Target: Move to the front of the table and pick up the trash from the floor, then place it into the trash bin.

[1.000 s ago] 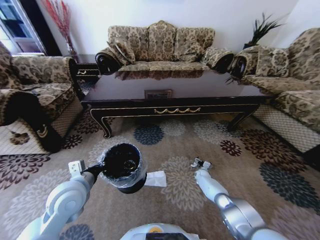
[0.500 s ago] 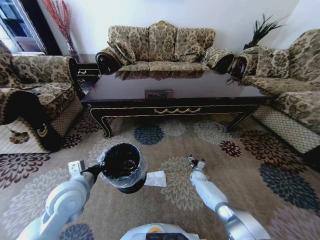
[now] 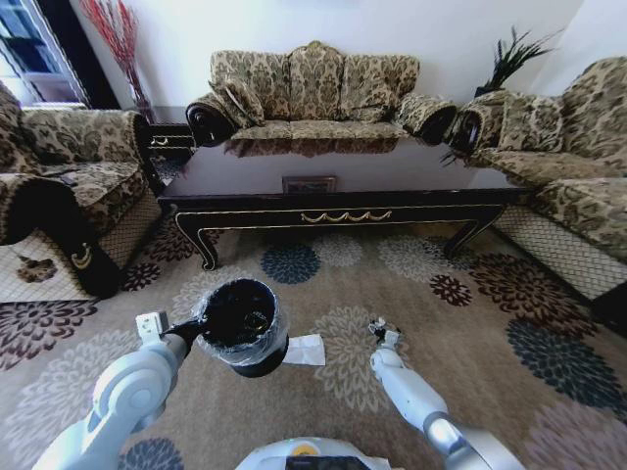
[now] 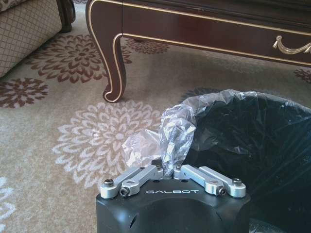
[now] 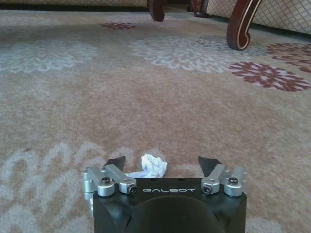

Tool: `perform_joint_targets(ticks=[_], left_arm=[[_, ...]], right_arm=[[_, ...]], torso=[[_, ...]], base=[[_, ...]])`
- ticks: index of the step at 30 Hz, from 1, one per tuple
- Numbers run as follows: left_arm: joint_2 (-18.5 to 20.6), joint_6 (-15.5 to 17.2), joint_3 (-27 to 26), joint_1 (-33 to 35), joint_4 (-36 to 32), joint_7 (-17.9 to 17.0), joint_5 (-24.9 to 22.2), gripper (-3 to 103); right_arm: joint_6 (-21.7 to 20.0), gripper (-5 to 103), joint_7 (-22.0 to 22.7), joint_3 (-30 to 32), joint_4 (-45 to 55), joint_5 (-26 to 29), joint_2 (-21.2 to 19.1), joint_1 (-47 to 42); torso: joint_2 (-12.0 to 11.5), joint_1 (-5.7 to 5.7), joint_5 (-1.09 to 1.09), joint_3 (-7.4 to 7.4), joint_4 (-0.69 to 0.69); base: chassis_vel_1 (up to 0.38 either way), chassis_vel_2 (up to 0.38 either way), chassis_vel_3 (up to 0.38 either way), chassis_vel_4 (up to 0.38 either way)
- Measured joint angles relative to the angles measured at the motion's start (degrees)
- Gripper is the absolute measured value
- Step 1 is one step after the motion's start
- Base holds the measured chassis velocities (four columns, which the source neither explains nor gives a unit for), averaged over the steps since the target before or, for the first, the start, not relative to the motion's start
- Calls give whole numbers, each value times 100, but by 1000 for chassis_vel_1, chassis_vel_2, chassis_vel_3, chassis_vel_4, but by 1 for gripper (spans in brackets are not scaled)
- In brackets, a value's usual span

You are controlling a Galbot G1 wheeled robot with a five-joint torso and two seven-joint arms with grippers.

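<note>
I see the right gripper [image 5: 161, 165] low over the floor [image 5: 160, 92], fingers spread wide. A small crumpled white scrap [image 5: 153, 165] lies on the carpet between them, nearer one fingertip. The left gripper [image 4: 167, 171] is clamped on the clear liner [image 4: 167, 136] of the black trash bin [image 3: 238, 326]. A flat white napkin [image 3: 306, 350] lies just beside the bin, before the table [image 3: 333, 201].

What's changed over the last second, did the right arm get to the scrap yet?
The right gripper has come back toward the robot and down to the floor; its fingers are open with the crumpled white scrap between them, not yet gripped. The left gripper stays shut on the trash bin liner. The napkin and table are unchanged.
</note>
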Motion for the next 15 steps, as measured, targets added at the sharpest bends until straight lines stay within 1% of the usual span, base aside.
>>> perform_joint_targets(ticks=[1,3,4,6,8,9,10,11,13,14,15], left_arm=[[0,0,0,0,0,0,0,4],[6,-14,-20,-40,26,4,-2,4],[6,-14,-20,-40,26,4,-2,4],[24,-92,-127,-152,83,23,-3,4],[126,-156,-432,-355,145,46,-176,4],[126,-156,-432,-355,145,46,-176,4],[193,-159,-577,-430,165,51,-309,4],[222,-160,-633,-459,174,54,-354,4],[417,-168,-955,-645,273,74,-530,4],[417,-168,-955,-645,273,74,-530,4],[477,-168,-1057,-735,301,74,-611,4]], right_arm=[[0,88,0,0,0,0,0,0],[19,78,-19,-20,-24,-11,16,34],[19,78,-19,-20,-24,-11,16,34],[39,66,-21,-21,-30,-21,42,44],[64,56,-21,-23,-6,-40,66,14],[64,56,-21,-23,-6,-40,66,14],[74,50,-21,-27,4,-56,69,-12],[78,50,-22,-28,9,-65,70,-25],[108,39,-35,-32,30,-110,70,-104],[108,39,-35,-32,30,-110,70,-104],[121,34,-42,-32,34,-128,71,-130]], torso=[[0,0,0,0,0],[0,0,0,0,0],[0,0,0,0,0],[0,0,0,0,0],[0,0,-1,0,0],[0,0,-1,0,0],[0,0,0,0,0],[0,0,0,0,0],[0,0,0,0,-1],[0,0,0,0,-1],[0,0,0,0,-1]], base=[[0,0,0,0],[0,0,0,0],[0,0,0,0],[0,0,0,0],[0,0,0,0],[0,0,0,0],[0,0,0,0],[0,0,0,0],[0,0,0,0],[0,0,0,0],[0,0,0,0]])
